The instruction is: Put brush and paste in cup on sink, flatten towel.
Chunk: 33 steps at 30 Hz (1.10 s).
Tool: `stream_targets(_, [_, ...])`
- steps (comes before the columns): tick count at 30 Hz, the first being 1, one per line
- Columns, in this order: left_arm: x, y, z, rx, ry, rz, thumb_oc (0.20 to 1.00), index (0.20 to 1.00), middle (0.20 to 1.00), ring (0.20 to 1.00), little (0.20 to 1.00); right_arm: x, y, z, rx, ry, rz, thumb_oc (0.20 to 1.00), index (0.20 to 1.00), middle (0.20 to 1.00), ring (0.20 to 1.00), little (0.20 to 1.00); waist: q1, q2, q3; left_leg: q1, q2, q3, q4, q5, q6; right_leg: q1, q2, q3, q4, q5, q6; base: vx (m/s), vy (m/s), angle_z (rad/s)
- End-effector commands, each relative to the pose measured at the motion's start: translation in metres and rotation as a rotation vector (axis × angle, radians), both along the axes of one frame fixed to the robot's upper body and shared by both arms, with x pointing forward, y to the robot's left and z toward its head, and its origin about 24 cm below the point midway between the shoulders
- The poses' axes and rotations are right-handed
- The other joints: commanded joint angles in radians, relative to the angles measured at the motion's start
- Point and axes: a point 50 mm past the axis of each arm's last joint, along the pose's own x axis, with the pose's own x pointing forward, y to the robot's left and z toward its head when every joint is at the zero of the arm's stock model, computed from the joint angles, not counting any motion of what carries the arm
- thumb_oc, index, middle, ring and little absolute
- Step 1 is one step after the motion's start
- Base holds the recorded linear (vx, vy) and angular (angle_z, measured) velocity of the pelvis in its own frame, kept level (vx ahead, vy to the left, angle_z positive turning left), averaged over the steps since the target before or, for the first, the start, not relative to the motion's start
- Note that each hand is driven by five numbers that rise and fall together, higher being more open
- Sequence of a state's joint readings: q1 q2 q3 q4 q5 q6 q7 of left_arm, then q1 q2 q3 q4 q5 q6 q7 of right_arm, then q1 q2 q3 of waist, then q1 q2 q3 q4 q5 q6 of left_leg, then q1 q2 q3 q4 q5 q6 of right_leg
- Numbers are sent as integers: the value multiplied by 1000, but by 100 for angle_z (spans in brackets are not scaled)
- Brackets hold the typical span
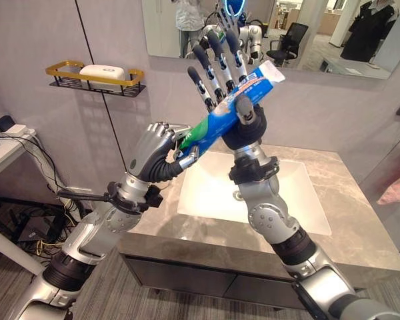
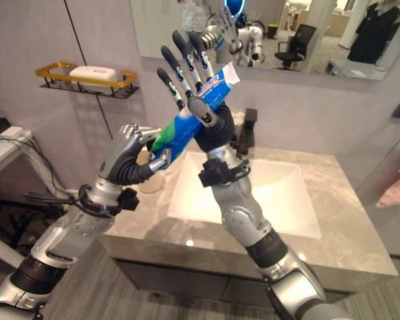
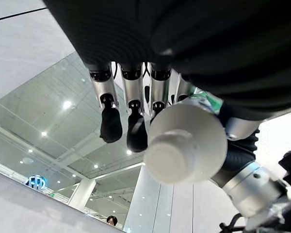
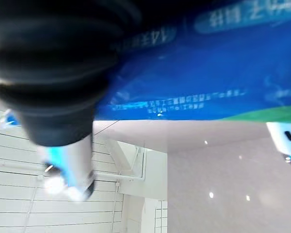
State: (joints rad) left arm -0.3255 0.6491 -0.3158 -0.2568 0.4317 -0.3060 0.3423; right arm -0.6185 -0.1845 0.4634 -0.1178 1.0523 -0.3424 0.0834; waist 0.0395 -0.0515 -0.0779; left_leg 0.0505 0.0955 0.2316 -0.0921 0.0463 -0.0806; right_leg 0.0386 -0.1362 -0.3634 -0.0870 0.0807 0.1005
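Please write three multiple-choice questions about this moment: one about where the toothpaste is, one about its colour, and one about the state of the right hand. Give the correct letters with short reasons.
1. Where is the toothpaste tube?
A. In the air above the sink, between both hands
B. Lying in the basin
C. On the wall shelf

2. What is the main colour of the tube?
A. Red
B. Blue, with a green end
C. Yellow

3. How is the right hand?
A. Curled into an empty fist
B. Fingers straight and spread, thumb on the tube
C. Resting flat on the counter

Answers: 1 A, the toothpaste tube is raised over the sink, its cap end in the left hand. 2 B, the body is blue and turns green near the cap. 3 B, the right hand points its fingers upward, while its thumb presses the tube against the palm.
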Motion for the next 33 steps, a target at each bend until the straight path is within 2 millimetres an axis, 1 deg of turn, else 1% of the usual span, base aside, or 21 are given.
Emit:
stream_targets(1, [11,15,-1,12,25,74,200,200,200,200,200,-16,-5,37,150,-141,48,395,395,395,395,395,3,-41,-35,-44,41,-17,5,24,-26,20,-95,-25,9,38,78,0,0,0])
stream_targets(2, [11,15,-2,13,27,74,200,200,200,200,200,-16,-5,37,149,-140,49,291,291,291,291,291,4,-42,-35,-45,41,-19,5,24,-26,20,-95,-25,9,39,78,0,0,0])
stream_targets(3, [11,15,-2,13,27,74,200,200,200,200,200,-16,-5,37,149,-140,49,291,291,291,291,291,4,-42,-35,-45,41,-19,5,24,-26,20,-95,-26,9,39,78,0,0,0])
stream_targets(4, [11,15,-2,13,27,74,200,200,200,200,200,-16,-5,37,149,-140,49,200,200,200,200,200,4,-42,-35,-45,41,-19,5,24,-26,20,-95,-26,9,39,79,0,0,0])
stream_targets(6, [11,15,-2,15,24,79,200,200,200,200,200,-15,-5,34,140,-131,45,200,200,200,200,200,10,-48,-32,-51,39,-29,5,22,-26,23,-96,-37,10,38,79,0,0,0])
stream_targets(7, [11,15,-2,15,24,79,467,467,467,467,467,-15,-5,34,139,-131,45,200,200,200,200,200,9,-48,-32,-51,39,-29,5,22,-26,23,-96,-38,10,38,79,-5,22,4])
stream_targets(8, [9,18,-5,3,31,98,1000,1000,1000,1000,1000,-14,-9,32,131,-129,12,200,200,200,200,200,16,-53,-29,-57,37,-41,5,23,-25,25,-97,-47,13,36,80,-1,14,4])
stream_targets(10, [9,18,-5,3,31,98,1000,1000,1000,1000,1000,-14,-9,32,131,-129,12,200,200,200,200,200,15,-53,-29,-57,37,-41,5,23,-25,25,-97,-47,13,36,80,-3,11,8])
stream_targets(12, [0,35,-16,-3,78,164,1000,1000,1000,1000,1000,-8,-40,33,50,-166,-262,200,200,200,200,200,40,-65,-12,-74,29,-75,5,23,-26,35,-101,-77,23,30,82,-12,19,17])
stream_targets(15, [-10,44,-21,9,107,174,1000,1000,1000,1000,1000,-7,-55,37,56,-173,-375,200,200,200,200,200,55,-73,-7,-102,18,-112,5,35,-25,41,-106,-111,20,32,84,-30,13,46])
stream_targets(17, [-24,57,-42,-27,262,166,1000,1000,1000,1000,1000,0,-77,43,102,-158,-524,200,200,200,200,200,115,-78,15,-130,5,-159,5,43,-30,61,-108,-162,14,28,87,-9,18,48])
stream_targets(18, [-34,72,-53,-110,353,199,1000,1000,1000,1000,1000,1,-80,44,92,-158,-568,200,200,200,200,200,136,-85,21,-153,-12,-192,5,48,-28,70,-112,-196,10,31,89,1,47,49])
stream_targets(20, [-53,98,-76,-131,501,290,1000,1000,1000,1000,1000,-2,-101,59,46,-232,-699,200,200,200,200,200,194,-90,44,-183,-29,-225,5,56,-25,78,-114,-243,8,32,93,46,30,99])
stream_targets(21, [-54,99,-75,-131,502,291,1000,1000,1000,1000,1000,-2,-101,59,47,-230,-697,200,200,200,200,200,189,-93,39,-176,-24,-230,5,36,-32,87,-107,-228,4,15,102,88,0,91])
stream_targets(23, [-69,120,-96,-153,649,368,1000,1000,1000,1000,1000,-2,-114,73,41,-276,-791,200,200,200,200,200,239,-98,59,-196,-35,-248,5,38,-30,87,-107,-252,3,14,106,62,14,31])
stream_targets(24, [-69,120,-96,-153,649,367,1000,1000,1000,1000,1000,-1,-113,73,42,-275,-793,200,200,200,200,200,238,-99,59,-197,-35,-249,5,38,-30,86,-107,-253,3,14,106,17,27,28])
stream_targets(28, [-73,135,-124,-5,792,432,1000,1000,1000,1000,1000,2,-121,89,22,-307,-865,200,200,200,200,200,283,-113,81,-228,-48,-272,5,45,-31,80,-110,-282,1,16,114,0,18,27])
stream_targets(29, [-78,135,-142,59,895,425,1000,1000,1000,1000,1000,4,-121,91,13,-303,-884,200,200,200,200,200,287,-116,87,-234,-50,-274,5,46,-32,79,-111,-288,1,17,116,19,37,35])
stream_targets(30, [-77,134,-144,60,902,419,1000,1000,1000,1000,1000,5,-122,90,4,-303,-892,200,200,200,200,200,291,-115,88,-238,-52,-276,5,46,-31,76,-111,-292,1,16,117,22,45,34])
stream_targets(31, [-85,144,-163,-64,993,494,1000,1000,1000,1000,1000,5,-124,92,1,-303,-914,200,200,200,200,200,304,-119,91,-242,-55,-277,5,48,-30,72,-112,-295,1,17,118,30,33,23])
stream_targets(33, [-87,145,-158,-16,973,486,1000,1000,1000,1000,1000,7,-127,95,-2,-299,-952,200,200,200,200,200,306,-114,94,-249,-58,-282,5,48,-29,66,-113,-292,1,16,119,17,14,6])
